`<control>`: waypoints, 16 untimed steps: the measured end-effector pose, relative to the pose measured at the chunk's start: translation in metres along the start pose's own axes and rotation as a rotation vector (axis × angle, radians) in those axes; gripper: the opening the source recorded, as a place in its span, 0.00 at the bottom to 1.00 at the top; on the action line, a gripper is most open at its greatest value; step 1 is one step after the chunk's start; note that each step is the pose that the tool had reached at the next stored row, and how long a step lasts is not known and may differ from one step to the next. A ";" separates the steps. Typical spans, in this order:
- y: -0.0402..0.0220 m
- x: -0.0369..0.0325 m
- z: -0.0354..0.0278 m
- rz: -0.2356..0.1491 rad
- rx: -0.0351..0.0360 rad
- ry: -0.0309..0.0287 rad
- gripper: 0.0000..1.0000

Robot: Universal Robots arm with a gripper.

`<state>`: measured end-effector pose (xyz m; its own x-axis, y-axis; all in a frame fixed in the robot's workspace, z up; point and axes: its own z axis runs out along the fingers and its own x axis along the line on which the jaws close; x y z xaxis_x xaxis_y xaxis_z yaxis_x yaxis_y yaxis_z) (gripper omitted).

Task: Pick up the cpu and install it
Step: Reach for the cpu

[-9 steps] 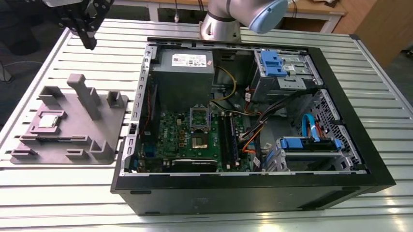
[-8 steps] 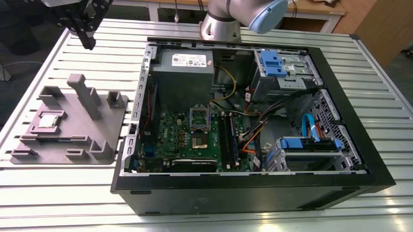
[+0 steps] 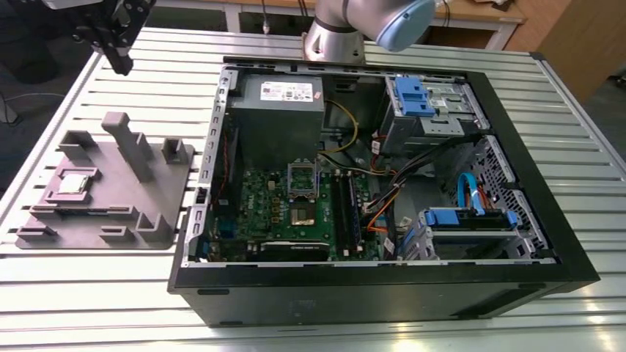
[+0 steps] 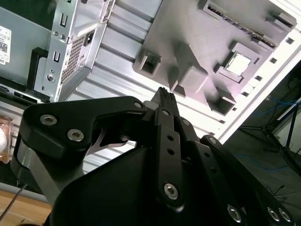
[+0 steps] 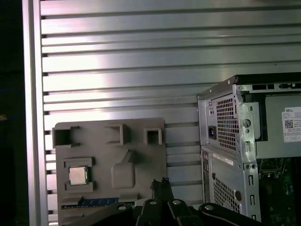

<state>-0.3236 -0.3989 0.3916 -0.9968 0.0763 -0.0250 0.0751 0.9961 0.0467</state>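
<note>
The cpu (image 3: 76, 182), a thin square chip with a dull silver metal top and a pale edge, lies flat in a shallow square recess of a grey holder (image 3: 146, 198); the holder is a matte moulded block with boxy pockets, short posts and one tall upright fin, and it rests on the worktop (image 3: 98, 293), a bed of ribbed aluminium slats with a brushed sheen; just beside it, on the exterior view's right, stands an open black case (image 3: 391, 282) with a perforated steel rear wall

Inside the case a green board (image 3: 264, 213) lies flat, carrying a dark rectangular metal-framed socket (image 3: 301, 213) beside long black slots; a plain grey power supply (image 3: 278, 110) fills the corner nearest the arm (image 3: 333, 40), whose base is a smooth silver cylinder

The gripper (image 3: 122, 66) is black, angular and studded with bolt heads; in the exterior view it hangs over the far corner of the worktop, well apart from the cpu and outside the case; in the second wrist view its slim fingers (image 4: 164, 101), ridged at the tips, look pressed together with nothing pinched between them, and they point toward the holder
</note>
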 end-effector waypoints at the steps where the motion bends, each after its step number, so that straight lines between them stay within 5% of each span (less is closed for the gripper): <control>1: -0.0001 0.0018 0.0000 0.000 -0.0001 -0.0001 0.11; 16: -0.0022 0.0290 -0.0004 0.000 -0.0001 -0.0004 0.11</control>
<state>-0.3527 -0.3989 0.3912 -0.9968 0.0763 -0.0255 0.0750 0.9961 0.0468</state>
